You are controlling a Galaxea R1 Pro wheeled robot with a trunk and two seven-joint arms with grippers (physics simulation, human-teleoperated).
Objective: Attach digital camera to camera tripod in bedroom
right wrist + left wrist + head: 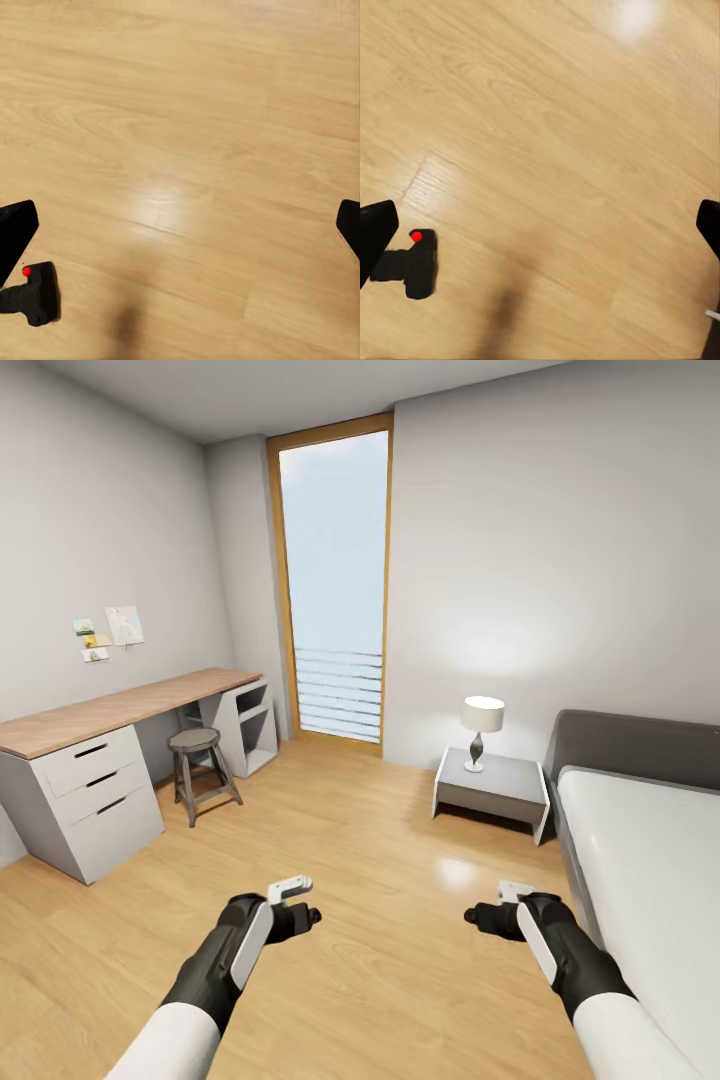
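The digital camera (414, 262), small, black and boxy with a red button on top, lies on the light wood floor beside my left gripper's dark fingertip (375, 232). It also shows smaller in the right wrist view as the camera (34, 292). My left gripper (303, 903) and right gripper (490, 912) hang side by side over the bedroom floor (380, 840), both open with nothing between the fingers. The camera tripod is out of view.
A wood-topped white desk (120, 712) runs along the left wall with a grey round stool (200, 760) in front. A nightstand (493, 782) with a lamp (481, 728) stands ahead right, beside the grey-framed bed (650, 860). A tall window (335, 580) is straight ahead.
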